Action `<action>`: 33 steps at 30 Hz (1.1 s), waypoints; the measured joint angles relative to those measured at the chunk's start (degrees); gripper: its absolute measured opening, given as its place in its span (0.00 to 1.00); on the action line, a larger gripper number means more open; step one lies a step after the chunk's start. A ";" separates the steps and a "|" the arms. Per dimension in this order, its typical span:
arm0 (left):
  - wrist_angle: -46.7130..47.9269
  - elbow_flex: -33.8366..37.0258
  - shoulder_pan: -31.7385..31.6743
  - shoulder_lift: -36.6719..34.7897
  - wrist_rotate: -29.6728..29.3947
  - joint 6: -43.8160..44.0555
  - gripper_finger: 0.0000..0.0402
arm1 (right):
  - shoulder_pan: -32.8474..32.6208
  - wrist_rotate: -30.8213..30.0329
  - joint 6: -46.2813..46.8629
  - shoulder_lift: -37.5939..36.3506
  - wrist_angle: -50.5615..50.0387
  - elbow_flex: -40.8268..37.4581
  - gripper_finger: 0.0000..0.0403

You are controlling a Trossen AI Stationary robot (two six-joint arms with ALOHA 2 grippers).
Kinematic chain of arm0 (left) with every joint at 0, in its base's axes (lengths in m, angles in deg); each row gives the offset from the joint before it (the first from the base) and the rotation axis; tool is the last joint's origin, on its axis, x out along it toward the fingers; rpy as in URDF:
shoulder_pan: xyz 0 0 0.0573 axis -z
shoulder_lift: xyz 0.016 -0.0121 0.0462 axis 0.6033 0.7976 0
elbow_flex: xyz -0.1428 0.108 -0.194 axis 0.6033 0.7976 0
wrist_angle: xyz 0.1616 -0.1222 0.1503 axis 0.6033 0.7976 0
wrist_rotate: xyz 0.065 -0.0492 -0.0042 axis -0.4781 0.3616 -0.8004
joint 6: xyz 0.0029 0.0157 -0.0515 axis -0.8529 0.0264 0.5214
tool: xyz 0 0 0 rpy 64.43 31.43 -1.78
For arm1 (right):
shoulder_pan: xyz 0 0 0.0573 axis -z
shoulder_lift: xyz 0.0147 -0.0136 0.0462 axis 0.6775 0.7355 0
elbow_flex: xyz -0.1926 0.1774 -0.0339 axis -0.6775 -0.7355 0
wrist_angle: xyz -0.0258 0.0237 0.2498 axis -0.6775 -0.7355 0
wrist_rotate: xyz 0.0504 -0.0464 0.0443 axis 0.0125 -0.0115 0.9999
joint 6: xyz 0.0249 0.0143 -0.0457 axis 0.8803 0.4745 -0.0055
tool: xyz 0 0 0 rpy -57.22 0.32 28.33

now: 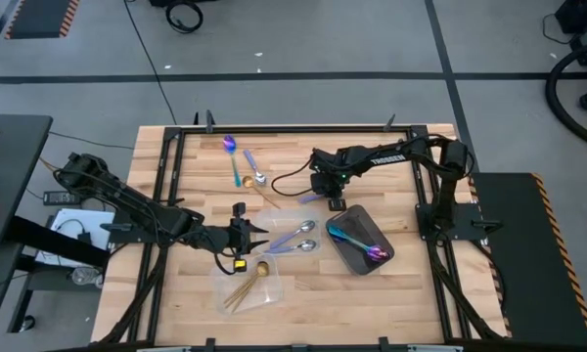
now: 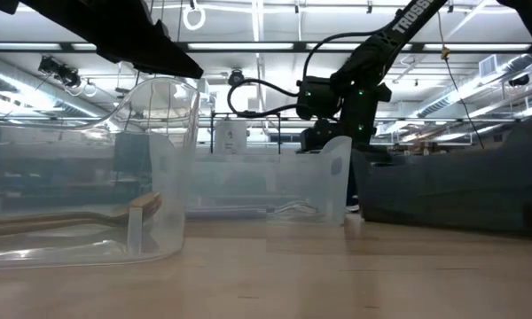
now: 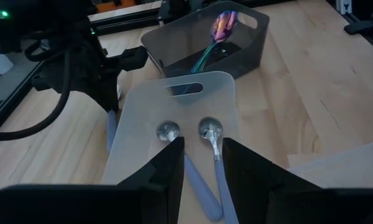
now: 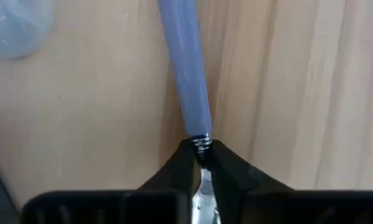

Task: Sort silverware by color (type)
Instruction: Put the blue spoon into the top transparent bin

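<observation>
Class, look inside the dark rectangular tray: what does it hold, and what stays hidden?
The dark tray holds iridescent utensils, their coloured bowls and handles crossing. Their exact number is unclear, since they overlap and the tray wall screens their lower ends.

Clear containers (image 1: 295, 235), dark tray (image 1: 364, 256), table (image 1: 391, 303)

Pale wood table (image 1: 391, 293). Dark grey tray (image 1: 348, 256) holds iridescent spoons (image 1: 357, 241) — purple, blue, teal. Clear bins: one (image 1: 295, 223) with silver, lilac-handled spoons (image 3: 205, 163), another (image 1: 274, 290) with gold pieces (image 1: 249, 285). Black arms — white lettering on the right one (image 1: 391, 153).
</observation>
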 joint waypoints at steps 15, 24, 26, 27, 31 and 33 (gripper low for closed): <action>0.47 0.00 0.00 -0.04 0.01 -0.10 0.29 | -1.12 -1.93 1.28 -0.88 -5.60 3.69 0.03; 0.77 0.00 -0.15 -0.07 -1.29 2.10 0.29 | -2.85 -7.23 1.11 -0.97 -10.55 8.75 0.03; 1.01 0.00 -0.15 -0.07 -1.30 2.70 0.29 | -3.49 -9.35 1.11 -1.01 -12.02 10.73 0.03; 1.05 0.00 -0.15 -0.07 -1.43 2.86 0.29 | -3.85 -10.14 1.10 -1.02 -13.12 11.77 0.03; 1.84 0.00 -0.11 -0.10 -2.16 4.01 0.29 | -5.33 -10.65 1.06 -1.08 -15.33 15.80 0.03; 3.22 0.00 0.39 -0.72 -2.27 3.74 0.29 | -6.40 -10.65 1.25 -1.10 -16.87 17.91 0.03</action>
